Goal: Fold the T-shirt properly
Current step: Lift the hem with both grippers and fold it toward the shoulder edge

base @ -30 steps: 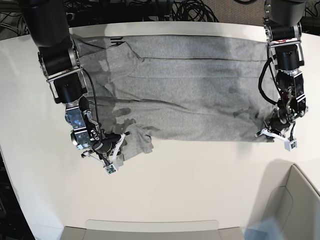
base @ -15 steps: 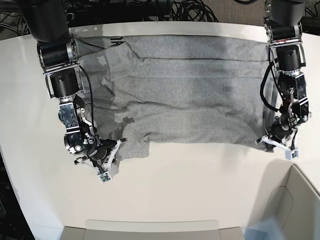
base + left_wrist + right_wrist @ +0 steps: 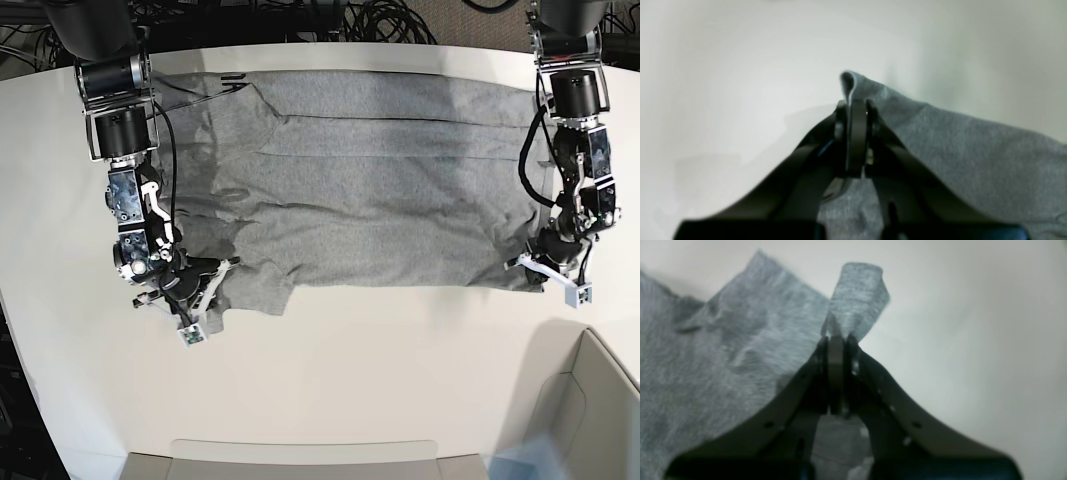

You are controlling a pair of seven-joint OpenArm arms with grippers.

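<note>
T-shirt (image 3: 380,180) on worktop (image 3: 380,380), far side already folded in. Left hand (image 3: 853,106), right hand (image 3: 836,340) each pinching shirt corner.

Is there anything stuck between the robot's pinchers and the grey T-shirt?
No, nothing visible is. The left gripper is shut right on a corner of the T-shirt, and the right gripper is shut on a flap of it. Only bare table lies around the cloth.
</note>
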